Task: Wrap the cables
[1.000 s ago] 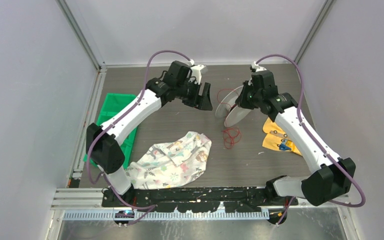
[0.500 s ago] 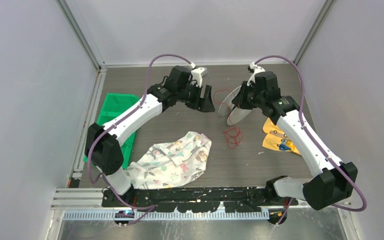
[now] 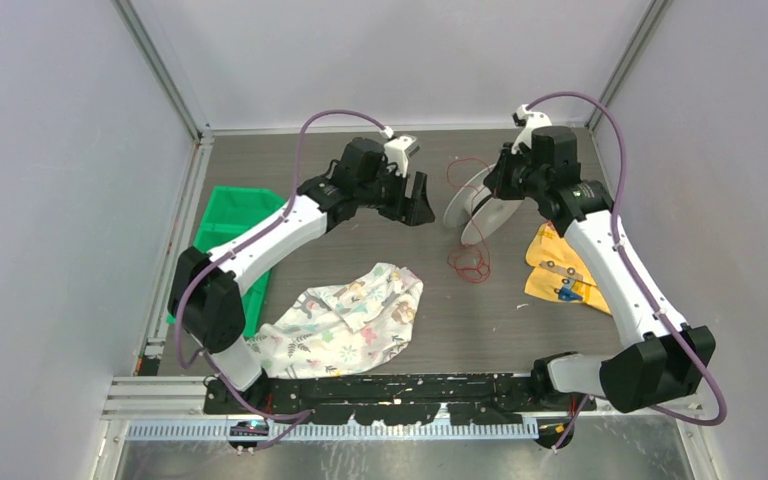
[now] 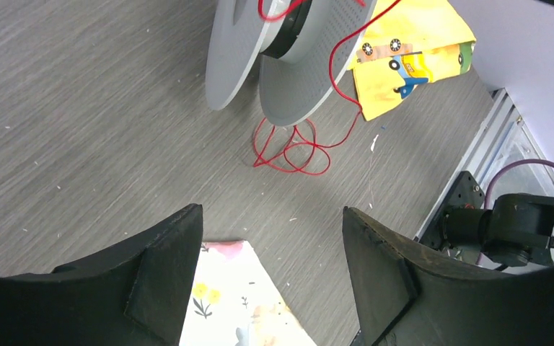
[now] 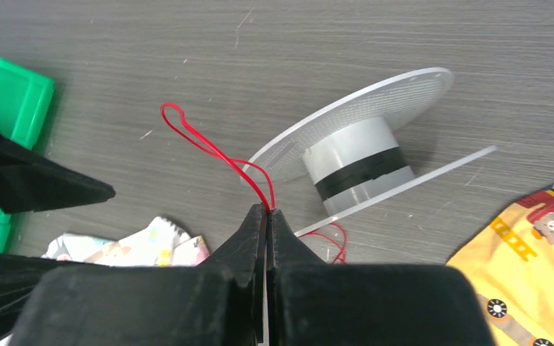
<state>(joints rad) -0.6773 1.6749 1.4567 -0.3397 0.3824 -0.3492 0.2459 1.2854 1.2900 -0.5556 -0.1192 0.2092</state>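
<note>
Two arms reach over the grey desk [image 3: 520, 330] from its near edge, meeting toward the far side. The right tool [image 5: 267, 213] is clenched tight, fingertips pressed together, and it pinches the cables [image 5: 209, 148], a thread-thin red wire, right at the tips. From that pinch a narrow loop of the wire sticks out to the left, over bare desk. More of the wire runs across the clear plastic spool [image 3: 480, 205], which sits tilted just beside the right tool, its grey and black hub showing between the two flanges. Whether the spool's lower rim rests on the desk I cannot tell. Below the spool, a small loose tangle of the same red wire lies on the desk surface.

The left tool [image 4: 270, 216] is released, its dark fingers spread wide with nothing between them. It hangs above the desk just to the left of the spool, apart from it and from the wire.

A yellow cloth [image 3: 560, 275] with cartoon prints lies to the right of the spool, under the right arm. A pale patterned cloth [image 3: 350, 320] is crumpled nearer the arm bases, and a green bin [image 3: 225, 225] sits at the left edge.
</note>
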